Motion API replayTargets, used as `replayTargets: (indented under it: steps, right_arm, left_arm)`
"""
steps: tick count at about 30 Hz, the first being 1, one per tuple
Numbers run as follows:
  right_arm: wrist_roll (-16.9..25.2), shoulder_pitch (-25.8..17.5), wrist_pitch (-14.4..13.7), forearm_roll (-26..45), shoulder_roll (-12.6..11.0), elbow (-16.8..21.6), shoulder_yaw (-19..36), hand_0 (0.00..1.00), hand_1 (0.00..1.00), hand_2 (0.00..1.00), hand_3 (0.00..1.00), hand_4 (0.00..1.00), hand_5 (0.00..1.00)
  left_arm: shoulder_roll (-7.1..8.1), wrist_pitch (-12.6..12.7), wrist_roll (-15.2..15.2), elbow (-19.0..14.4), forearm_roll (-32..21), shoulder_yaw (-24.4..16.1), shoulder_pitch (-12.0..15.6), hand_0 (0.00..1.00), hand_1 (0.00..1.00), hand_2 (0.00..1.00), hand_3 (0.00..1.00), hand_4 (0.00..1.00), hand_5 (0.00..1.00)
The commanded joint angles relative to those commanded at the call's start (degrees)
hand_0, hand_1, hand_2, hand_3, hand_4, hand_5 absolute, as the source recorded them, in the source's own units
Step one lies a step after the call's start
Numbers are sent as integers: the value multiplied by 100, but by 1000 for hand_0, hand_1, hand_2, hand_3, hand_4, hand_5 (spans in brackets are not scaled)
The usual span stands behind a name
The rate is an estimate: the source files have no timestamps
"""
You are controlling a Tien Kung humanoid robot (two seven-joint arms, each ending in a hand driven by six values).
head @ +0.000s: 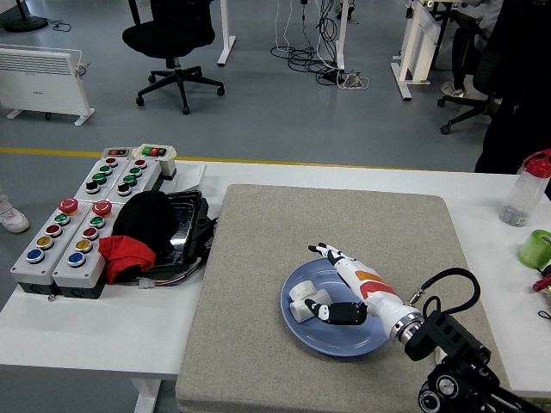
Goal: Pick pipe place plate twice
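Observation:
A blue plate (340,331) lies on the grey mat (327,241). A white pipe fitting (304,302) rests on the plate's left part. My right hand (337,284) hovers over the plate just right of the fitting, fingers spread, holding nothing; the thumb side lies close to the fitting. Its arm comes in from the lower right. The left arm is out of view.
Several grey button boxes (73,232) and a black tray with a black and red cloth (142,232) sit on the left. A clear bottle with a red cap (527,189) and a green cup (538,248) stand at the right edge. A dark-clothed person (516,77) stands at the far right.

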Motion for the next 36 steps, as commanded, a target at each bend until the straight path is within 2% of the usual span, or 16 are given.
replayTargets:
  steps: [4,8,11,14,15,17,19,23,29,36]
  right_arm:
    - [-34,-118,103,-74,-135,233,317,998,937,998,969,734,392]
    - [-203,-348,410,-178,-419,624,754,998,937,998,969,734,392]
    - [-456,-571,913,-269,-632,939,1133,998,936,998,970,755,406]
    - [-541,-905,1498,-416,-949,1335,1574,998,936,998,970,755,406]
    - [-546,-944,1616,-430,-987,1385,1632,998,935,998,967,758,401]
    - [-432,-1185,1950,-506,-1248,1647,1873,998,935,998,967,758,401]
    - [-319,-1379,2167,-612,-1481,1850,2036,998,935,998,967,758,401]
    - [-196,-1711,2390,-792,-1817,2094,2243,998,935,998,965,767,395]
    - [-164,-2092,2595,-971,-2186,2273,2353,998,936,998,961,772,390]
    - [-219,-2154,2689,-1203,-2494,2192,2206,998,935,998,962,779,384]
  left_arm:
    - [2,-1,1,1,24,-15,12,714,743,721,657,406,998]
    - [11,-4,-2,7,49,-31,17,714,743,721,657,406,998]
    - [19,-1,-14,14,32,-28,14,715,742,721,657,407,998]
    - [24,4,-32,22,-9,-9,-5,715,742,721,657,407,998]
    - [24,4,-33,22,-13,-7,-7,715,742,721,657,407,998]
    - [28,5,-43,27,-22,-8,-28,715,742,721,657,407,998]
    - [32,3,-49,29,-20,-10,-46,715,742,721,657,407,998]
    - [38,6,-57,33,-18,-14,-70,714,742,721,657,406,998]
    - [52,12,-78,39,-51,-8,-92,714,742,721,657,406,998]
    - [53,10,-76,37,-44,-10,-104,714,742,721,657,405,998]
